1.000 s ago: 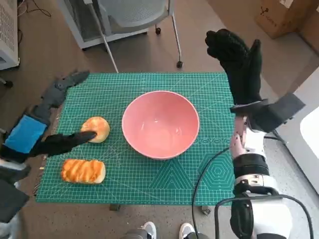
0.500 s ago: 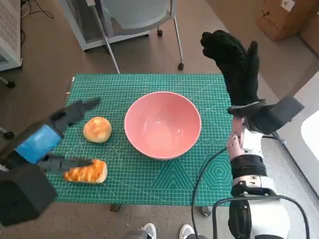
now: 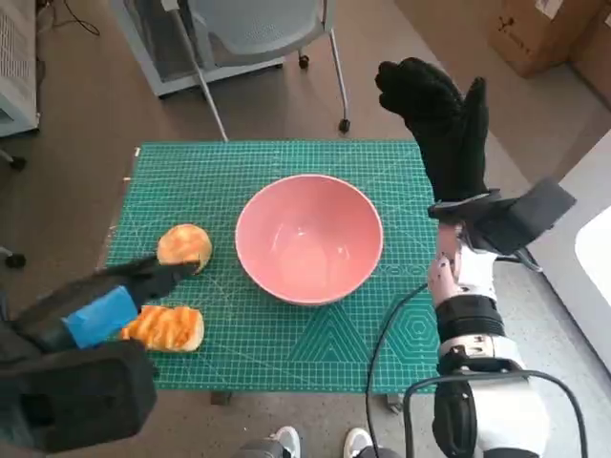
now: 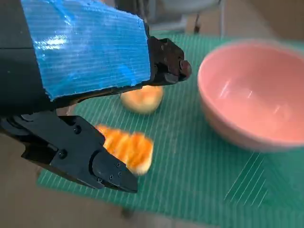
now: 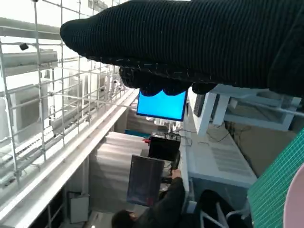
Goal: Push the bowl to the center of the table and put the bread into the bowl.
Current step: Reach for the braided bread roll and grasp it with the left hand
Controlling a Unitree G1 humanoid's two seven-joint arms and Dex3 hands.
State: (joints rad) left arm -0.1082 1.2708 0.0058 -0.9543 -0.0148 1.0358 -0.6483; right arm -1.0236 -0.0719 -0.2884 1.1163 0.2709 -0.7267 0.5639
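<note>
A pink bowl [image 3: 308, 236] stands empty near the middle of the green mat [image 3: 286, 343]; the left wrist view shows the bowl [image 4: 251, 95] too. A round bun [image 3: 184, 245] lies left of it, and a striped loaf [image 3: 164, 327] lies nearer the front edge. My left hand [image 3: 105, 303] hovers above the loaf and beside the bun, fingers apart, holding nothing. In the left wrist view the bun [image 4: 141, 99] and loaf [image 4: 124, 147] lie under the black fingers [image 4: 80, 156]. My right hand [image 3: 441, 124] is raised open past the mat's far right corner.
A grey chair [image 3: 258, 29] and a white cabinet stand beyond the table's far edge. A cardboard box [image 3: 539, 29] sits at the far right. Two shoes [image 3: 320, 444] show at the front edge. A person sits at a desk [image 5: 156, 209] in the right wrist view.
My left hand has come down and toward the front, from beside the bun to over the loaf. The right hand has drifted slightly left. Bowl and breads have stayed put.
</note>
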